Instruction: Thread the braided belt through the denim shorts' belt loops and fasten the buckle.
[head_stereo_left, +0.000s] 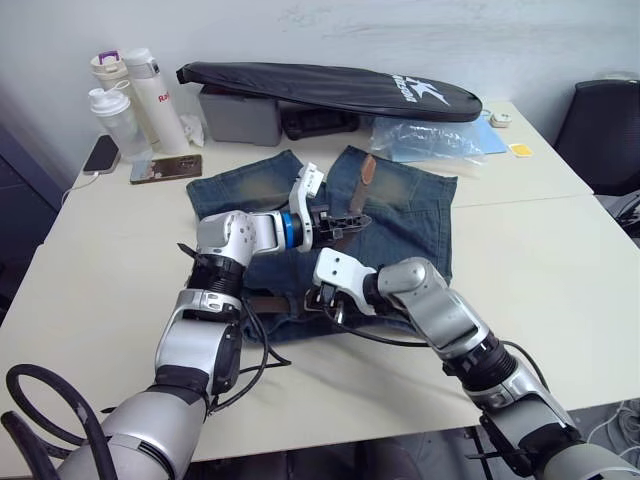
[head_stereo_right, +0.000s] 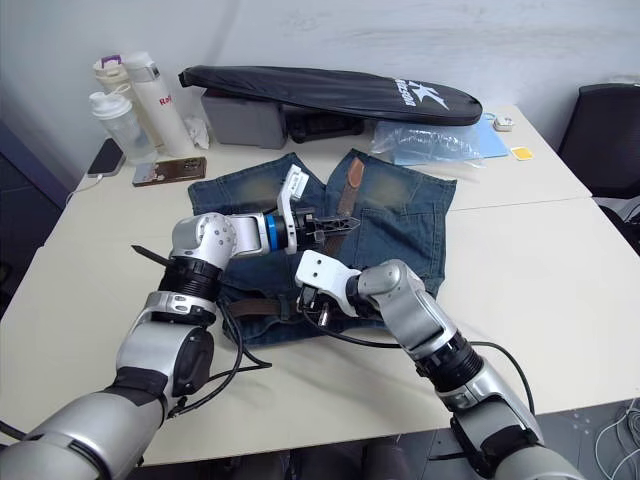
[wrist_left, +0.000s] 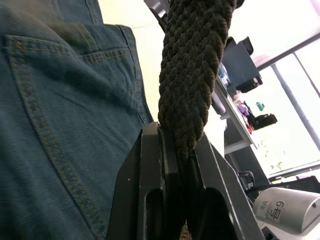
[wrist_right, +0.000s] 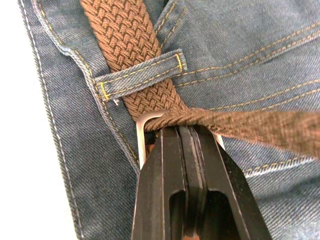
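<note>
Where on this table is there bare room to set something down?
Bare tabletop right of the denim shorts, and left of the shorts, in front of the phones. Crowded along the back: bottles, black bag, plastic bag.

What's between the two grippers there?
A taut stretch of belt over the shorts, running from the left gripper to the right gripper, in the eye views.

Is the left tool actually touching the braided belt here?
Touching. In the left wrist view the left tool has its two black fingers shut on the braided belt, which sits pinched between them.
</note>
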